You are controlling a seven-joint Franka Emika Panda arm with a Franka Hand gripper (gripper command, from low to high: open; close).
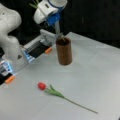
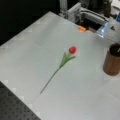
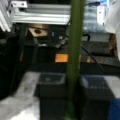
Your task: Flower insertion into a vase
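- In a front view the gripper (image 1: 59,33) sits at the top middle of the frame, right above the rim of the brown vase (image 1: 64,51). Its fingers (image 1: 57,27) point down and to the left, away from the vase mouth, with a thin green stem (image 1: 61,38) between them, and the stem's lower end dips into the vase. A few green leaves (image 1: 33,4) stick out at the top left, behind the white wrist.
- Same view: a second flower, the red tulip (image 1: 42,86), lies flat on the grey table (image 1: 95,82) in the lower half, head to the left and stem running off to the lower right, well apart from the vase.
- In a front view from the opposite side, the vase (image 2: 112,60) stands at the right edge and the red tulip (image 2: 72,49) lies mid-frame, stem trailing to the lower left. The gripper isn't visible here.
- Wrist view: a green stem (image 3: 75,57) runs straight up and down the middle of the frame, pinched between two dark pads (image 3: 51,82) at the bottom, so the jaws are nearly closed on it. The vase can't be made out here.
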